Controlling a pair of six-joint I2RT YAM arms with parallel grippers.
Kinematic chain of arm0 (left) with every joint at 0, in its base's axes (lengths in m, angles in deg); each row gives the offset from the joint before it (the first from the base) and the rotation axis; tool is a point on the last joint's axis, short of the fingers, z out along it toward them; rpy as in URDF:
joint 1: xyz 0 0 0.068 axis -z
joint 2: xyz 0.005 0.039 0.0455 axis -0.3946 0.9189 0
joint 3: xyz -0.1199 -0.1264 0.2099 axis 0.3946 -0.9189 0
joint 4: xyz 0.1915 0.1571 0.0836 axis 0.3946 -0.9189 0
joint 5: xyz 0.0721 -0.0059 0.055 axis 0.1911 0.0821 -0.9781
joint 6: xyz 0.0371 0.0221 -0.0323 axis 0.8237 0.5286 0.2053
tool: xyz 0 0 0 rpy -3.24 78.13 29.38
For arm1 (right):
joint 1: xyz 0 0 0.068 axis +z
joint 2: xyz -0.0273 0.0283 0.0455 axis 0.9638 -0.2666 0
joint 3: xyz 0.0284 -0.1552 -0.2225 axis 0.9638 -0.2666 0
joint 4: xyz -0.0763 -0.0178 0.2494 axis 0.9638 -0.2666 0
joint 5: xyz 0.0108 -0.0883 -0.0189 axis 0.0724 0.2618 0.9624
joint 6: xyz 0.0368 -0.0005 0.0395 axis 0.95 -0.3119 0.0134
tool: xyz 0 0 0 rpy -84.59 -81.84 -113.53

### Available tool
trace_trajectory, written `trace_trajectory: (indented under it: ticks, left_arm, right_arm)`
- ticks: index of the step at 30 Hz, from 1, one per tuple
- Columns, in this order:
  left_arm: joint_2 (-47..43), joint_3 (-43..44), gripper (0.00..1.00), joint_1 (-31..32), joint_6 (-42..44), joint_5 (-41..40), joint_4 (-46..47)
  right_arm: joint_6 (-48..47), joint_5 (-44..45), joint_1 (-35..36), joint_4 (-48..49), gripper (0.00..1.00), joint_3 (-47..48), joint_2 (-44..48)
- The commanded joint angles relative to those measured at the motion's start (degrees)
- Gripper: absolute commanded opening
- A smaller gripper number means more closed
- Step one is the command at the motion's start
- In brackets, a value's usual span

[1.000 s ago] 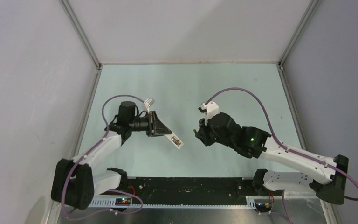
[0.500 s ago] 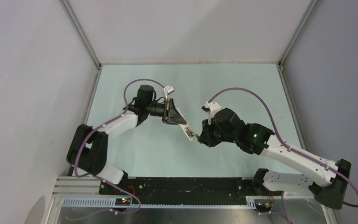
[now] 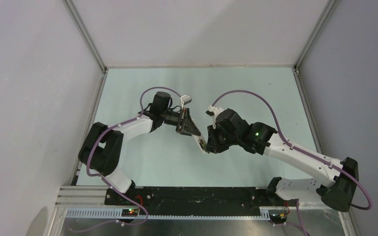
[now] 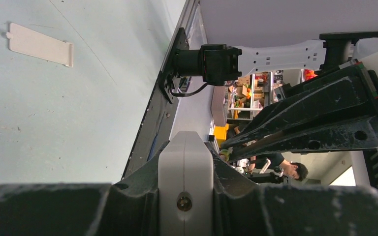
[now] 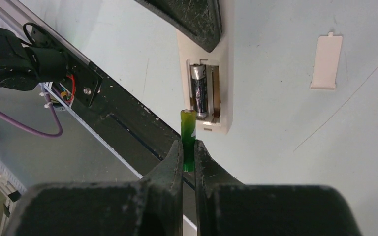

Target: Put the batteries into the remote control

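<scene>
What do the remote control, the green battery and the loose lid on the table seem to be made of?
The remote control: probably white plastic, matt; even colour and moulded edges around the bay.
The green battery: likely metal under a glossy green wrap; light glints along its side.
The loose lid: thin whitish plastic, it seems, matt, with a small moulded tab at one end.

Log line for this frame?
left gripper: shut on remote | right gripper: shut on green battery near empty slot | dark battery: seated | cover: on table
</scene>
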Motion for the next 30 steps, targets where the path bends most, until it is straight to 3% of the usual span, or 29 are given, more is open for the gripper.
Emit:
trace_trajectory:
  ticks: [1, 30]
  left_arm:
    - [-0.39, 1.12, 0.0, 0.87, -0.15, 2.11, 1.74]
    - [0.43, 0.54, 0.0, 2.22, -0.34, -0.15, 1.72]
  right_arm:
    - [1.0, -1.55, -0.57, -1.33, 0.08, 2.9, -2.09]
    - [2.58, 1.08, -3.2, -1.25, 0.07, 4.06, -8.24]
